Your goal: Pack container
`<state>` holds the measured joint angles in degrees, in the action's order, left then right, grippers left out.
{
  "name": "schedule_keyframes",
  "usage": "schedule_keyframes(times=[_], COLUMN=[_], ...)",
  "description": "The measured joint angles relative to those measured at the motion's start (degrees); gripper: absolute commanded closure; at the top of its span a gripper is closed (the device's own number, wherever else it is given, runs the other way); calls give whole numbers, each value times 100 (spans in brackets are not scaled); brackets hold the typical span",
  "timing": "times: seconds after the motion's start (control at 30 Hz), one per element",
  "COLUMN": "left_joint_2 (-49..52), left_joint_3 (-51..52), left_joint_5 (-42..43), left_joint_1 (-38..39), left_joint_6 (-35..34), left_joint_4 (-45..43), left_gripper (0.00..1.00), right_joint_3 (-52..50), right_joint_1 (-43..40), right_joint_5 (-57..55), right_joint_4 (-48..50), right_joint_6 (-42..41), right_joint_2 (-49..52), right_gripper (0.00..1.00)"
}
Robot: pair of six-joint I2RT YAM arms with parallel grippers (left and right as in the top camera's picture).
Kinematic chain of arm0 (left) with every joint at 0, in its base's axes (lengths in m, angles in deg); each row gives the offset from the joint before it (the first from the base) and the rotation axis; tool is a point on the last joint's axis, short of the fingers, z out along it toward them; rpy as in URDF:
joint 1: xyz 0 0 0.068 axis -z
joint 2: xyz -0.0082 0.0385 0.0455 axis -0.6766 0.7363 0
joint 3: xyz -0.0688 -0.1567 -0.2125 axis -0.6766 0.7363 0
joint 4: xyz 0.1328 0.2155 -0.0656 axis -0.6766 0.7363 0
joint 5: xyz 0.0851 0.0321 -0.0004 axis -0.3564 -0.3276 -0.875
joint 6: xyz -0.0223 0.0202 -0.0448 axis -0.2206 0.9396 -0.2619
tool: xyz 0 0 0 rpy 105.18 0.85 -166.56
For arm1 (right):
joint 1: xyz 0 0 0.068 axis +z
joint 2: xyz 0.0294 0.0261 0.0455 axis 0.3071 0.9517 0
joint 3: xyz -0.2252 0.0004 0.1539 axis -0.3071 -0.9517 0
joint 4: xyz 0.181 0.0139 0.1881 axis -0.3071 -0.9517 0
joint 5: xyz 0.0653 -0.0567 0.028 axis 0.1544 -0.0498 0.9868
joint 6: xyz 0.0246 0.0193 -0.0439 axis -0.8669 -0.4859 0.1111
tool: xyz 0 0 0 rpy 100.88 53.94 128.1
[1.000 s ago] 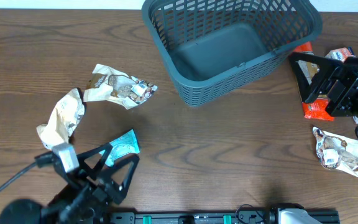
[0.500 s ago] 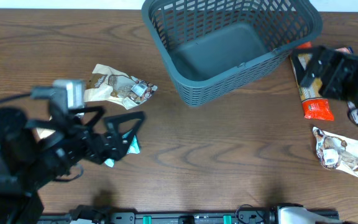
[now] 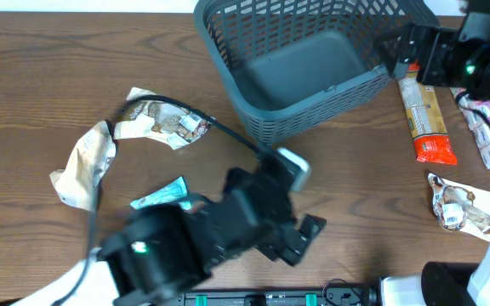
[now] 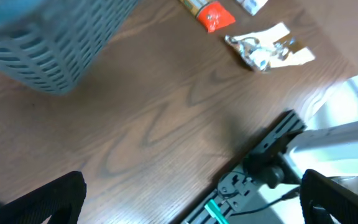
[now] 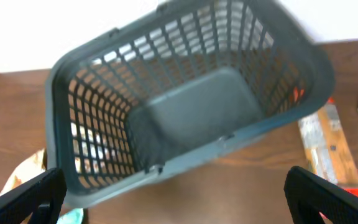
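The container (image 3: 313,64), a dark grey-blue mesh basket, stands empty at the back centre. It also fills the right wrist view, rim (image 5: 272,121) nearest. My left gripper (image 3: 300,240) is open over bare wood near the table's front edge, in front of the basket (image 4: 42,43), with nothing between its fingers (image 4: 42,199). My right gripper (image 3: 395,55) is open at the basket's right wall, facing it, and holds nothing. Snack packets lie loose: a white-brown one (image 3: 164,119), a cream one (image 3: 83,161) and a teal one (image 3: 160,195) on the left, and an orange-yellow one (image 3: 424,115) on the right.
A crumpled white packet (image 3: 462,208) and a white-purple packet (image 3: 487,132) lie at the right side. The left wrist view shows the orange packet (image 4: 210,12), the crumpled packet (image 4: 266,48) and the black mounting rail (image 4: 260,165) along the table's front edge.
My left arm has swung from the front left across to the front centre. My right arm has moved back and left, up beside the basket's right wall. Both grippers stay open.
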<state>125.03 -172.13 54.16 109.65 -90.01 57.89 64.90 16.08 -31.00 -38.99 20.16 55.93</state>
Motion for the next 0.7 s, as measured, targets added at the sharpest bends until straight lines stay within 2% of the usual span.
schedule_keyframes(times=[0.2, 0.37, 0.7], left_joint_2=[280, 339, 339], left_joint_3=[0, 0, 0], left_joint_5=[-501, -614, -629], left_joint_1=[273, 275, 275], left_joint_6=[-160, -208, -267], left_joint_4=[-7, -15, -17], left_gripper=[1, 1, 1], right_joint_3=[675, 782, 772], right_joint_1=[-748, -1049, -1054], right_joint_5=[734, 1248, 970], right_joint_4=[210, 162, 125], right_joint_6=[125, 216, 461], right_joint_2=[227, 570, 1207], right_gripper=[1, 1, 1])
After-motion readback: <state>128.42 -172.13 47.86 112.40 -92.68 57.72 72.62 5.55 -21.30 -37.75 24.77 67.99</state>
